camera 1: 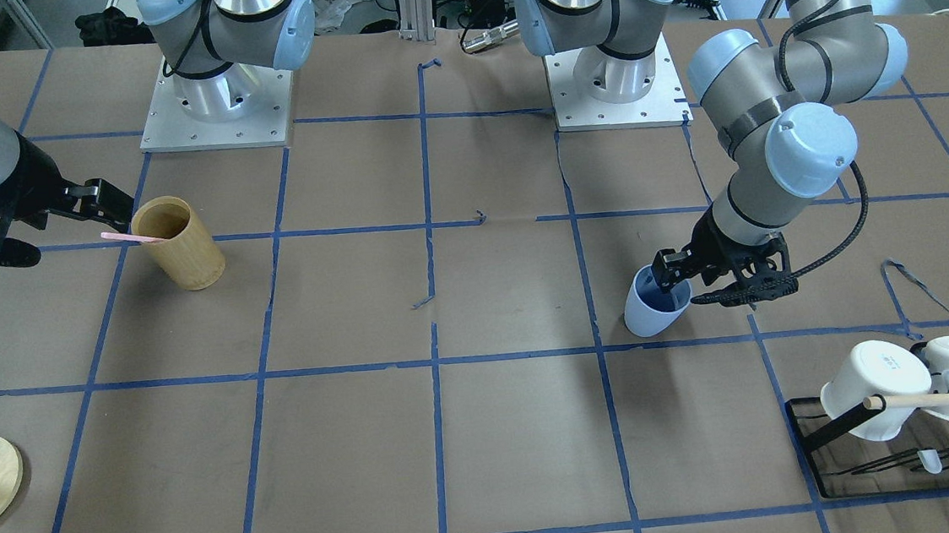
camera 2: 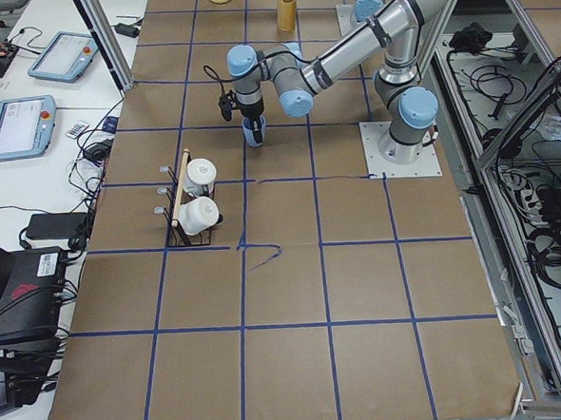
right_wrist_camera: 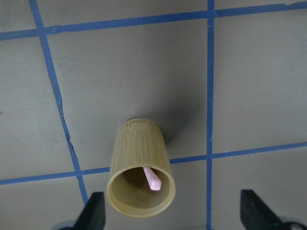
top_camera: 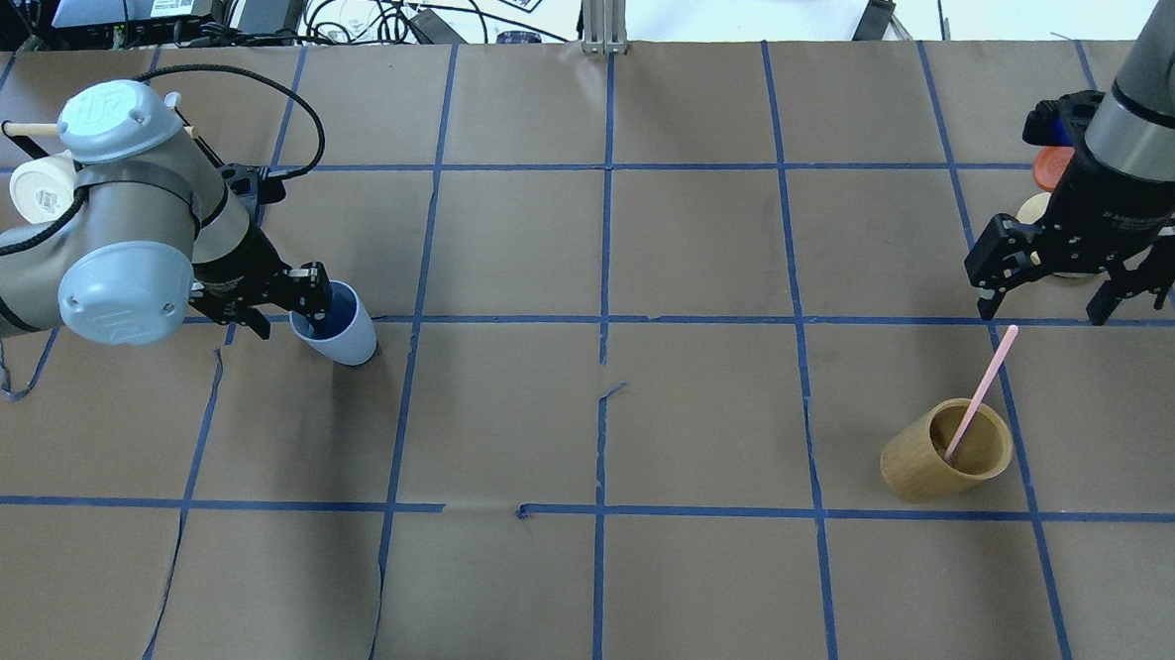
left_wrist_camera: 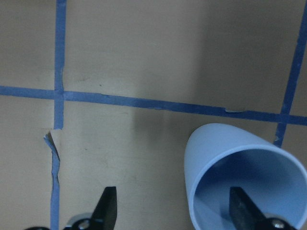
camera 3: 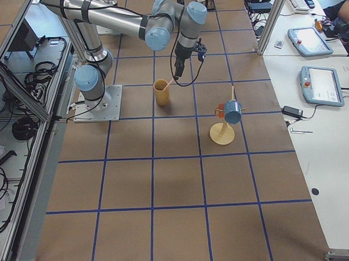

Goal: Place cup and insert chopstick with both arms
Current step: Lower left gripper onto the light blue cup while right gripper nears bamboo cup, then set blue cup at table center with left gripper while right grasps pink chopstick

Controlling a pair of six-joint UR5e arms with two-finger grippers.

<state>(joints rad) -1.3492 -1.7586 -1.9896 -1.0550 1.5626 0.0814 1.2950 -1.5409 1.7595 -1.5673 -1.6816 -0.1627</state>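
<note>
2 steps look done: chopstick [top_camera: 982, 387] in holder [top_camera: 924, 469], right fingers [right_wrist_camera: 93, 213] apart above; cup [top_camera: 349, 337] on desk [top_camera: 576, 587], left fingers [left_wrist_camera: 108, 208] apart astride rim.

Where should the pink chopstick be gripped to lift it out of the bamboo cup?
Grip the chopstick on its bare upper stretch, above the bamboo cup's rim. It leans out of the cup toward the open right hand, so come from above on that side, closing across the thin shaft. The lower end is down inside the cup.
</note>
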